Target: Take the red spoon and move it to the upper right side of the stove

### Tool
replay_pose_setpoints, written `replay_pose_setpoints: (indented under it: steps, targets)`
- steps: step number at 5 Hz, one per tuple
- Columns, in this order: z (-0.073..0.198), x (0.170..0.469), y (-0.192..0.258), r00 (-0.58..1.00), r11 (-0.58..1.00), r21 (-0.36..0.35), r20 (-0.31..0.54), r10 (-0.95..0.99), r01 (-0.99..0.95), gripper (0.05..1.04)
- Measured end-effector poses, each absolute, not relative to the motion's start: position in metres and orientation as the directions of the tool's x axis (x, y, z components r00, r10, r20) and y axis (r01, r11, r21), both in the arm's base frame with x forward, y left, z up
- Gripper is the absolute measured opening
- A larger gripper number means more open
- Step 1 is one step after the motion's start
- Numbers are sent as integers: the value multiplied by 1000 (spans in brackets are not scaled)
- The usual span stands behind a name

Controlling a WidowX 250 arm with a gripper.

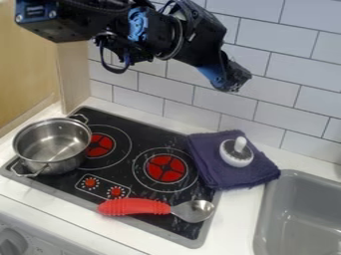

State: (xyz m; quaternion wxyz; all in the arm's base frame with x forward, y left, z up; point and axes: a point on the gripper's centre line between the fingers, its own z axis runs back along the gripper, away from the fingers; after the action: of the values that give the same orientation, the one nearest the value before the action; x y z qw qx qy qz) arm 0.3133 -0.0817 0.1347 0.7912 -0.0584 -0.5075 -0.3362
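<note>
Red-handled spoon (135,206): flat on stove (125,122), toward 5 o'clock; handle end points to 9, metal bowl to 3.
End effector (234,80): high at stove's 1 o'clock, well apart from spoon; cannot tell if apart or together.
Steel pot (52,145): stove's 10 o'clock.
Purple cloth (230,177): overlaps stove edge at 2 o'clock, knobbed object (237,152) on top; may crowd the goal.
Spoon pickup: step in hand, grasp yet to make. Next, likely drop toward 7 o'clock, line up across handle, close, lift toward 1.
</note>
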Motion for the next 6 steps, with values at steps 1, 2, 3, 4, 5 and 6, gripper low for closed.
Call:
replay_pose_setpoints:
  steps: [1,2,3,4,5,6]
  targets:
    - [119,303,-81,301,766,222,825,-477,604,999]
    - [100,289,-78,391,733,215,732,-558,645,999]
    - [115,291,-78,394,682,253,658,-642,687,999]
    - [131,291,-81,398,570,287,481,-781,770,999]
    - [143,297,-79,367,449,235,321,-873,862,999]
    - [156,297,-83,326,370,172,237,-915,913,999]
